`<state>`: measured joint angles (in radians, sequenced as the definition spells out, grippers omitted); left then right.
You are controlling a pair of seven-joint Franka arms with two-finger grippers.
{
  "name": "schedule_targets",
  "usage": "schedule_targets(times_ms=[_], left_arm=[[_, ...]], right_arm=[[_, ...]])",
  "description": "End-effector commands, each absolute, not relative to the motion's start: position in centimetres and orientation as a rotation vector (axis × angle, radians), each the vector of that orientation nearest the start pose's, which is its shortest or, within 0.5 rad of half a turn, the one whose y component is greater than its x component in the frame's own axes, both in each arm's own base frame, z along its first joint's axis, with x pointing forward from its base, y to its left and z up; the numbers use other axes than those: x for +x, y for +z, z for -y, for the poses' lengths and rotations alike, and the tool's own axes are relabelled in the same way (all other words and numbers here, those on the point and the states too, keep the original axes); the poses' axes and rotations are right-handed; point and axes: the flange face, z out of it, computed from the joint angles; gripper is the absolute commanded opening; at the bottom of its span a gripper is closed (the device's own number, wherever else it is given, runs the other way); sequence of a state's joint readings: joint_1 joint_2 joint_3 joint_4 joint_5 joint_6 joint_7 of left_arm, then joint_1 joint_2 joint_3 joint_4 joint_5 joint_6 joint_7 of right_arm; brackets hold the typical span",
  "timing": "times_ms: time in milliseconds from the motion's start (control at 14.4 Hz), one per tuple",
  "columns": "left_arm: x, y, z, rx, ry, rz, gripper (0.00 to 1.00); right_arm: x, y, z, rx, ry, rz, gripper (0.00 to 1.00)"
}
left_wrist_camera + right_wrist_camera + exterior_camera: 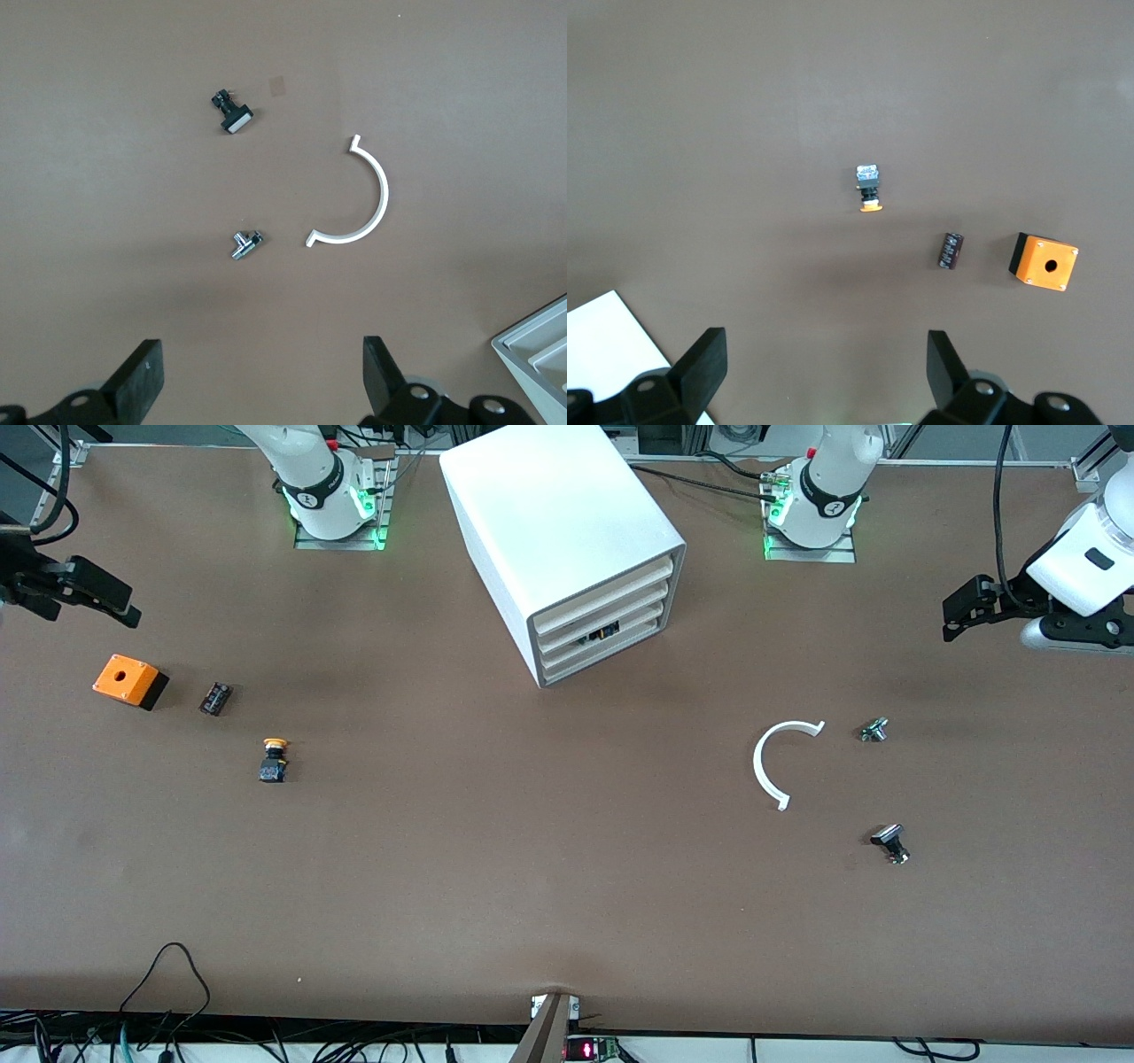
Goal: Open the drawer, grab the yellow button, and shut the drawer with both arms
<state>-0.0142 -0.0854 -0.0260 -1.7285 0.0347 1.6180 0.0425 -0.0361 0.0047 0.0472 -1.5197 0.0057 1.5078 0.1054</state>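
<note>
The white cabinet (567,522) stands at the table's back middle, between the arm bases. All four drawers look shut. The third drawer down (567,644) shows a small dark thing at a gap in its front. The button (275,760), orange-yellow cap on a black and blue body, lies on the table toward the right arm's end; it also shows in the right wrist view (869,188). My right gripper (93,607) (827,367) hovers open and empty over that end. My left gripper (950,618) (263,372) hovers open and empty over the left arm's end.
An orange box with a round hole (129,680) and a small black block (215,698) lie farther from the camera than the button. A white C-shaped ring (784,762), a small metal part (874,730) and a black part (890,843) lie toward the left arm's end.
</note>
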Motion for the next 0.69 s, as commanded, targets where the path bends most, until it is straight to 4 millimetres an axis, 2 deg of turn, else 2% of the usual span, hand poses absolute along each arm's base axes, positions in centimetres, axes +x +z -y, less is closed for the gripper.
schedule_targets(times_ms=[0, 625], left_arm=[[53.1, 61.0, 2.0, -3.113, 0.051, -0.163, 0.99], [53.2, 61.0, 2.2, -3.112, 0.051, -0.171, 0.99]], right_arm=[[54.5, 62.9, -0.8, -3.114, 0.019, -0.172, 1.00], [54.5, 64.8, -1.4, -3.123, -0.022, -0.140, 1.00]])
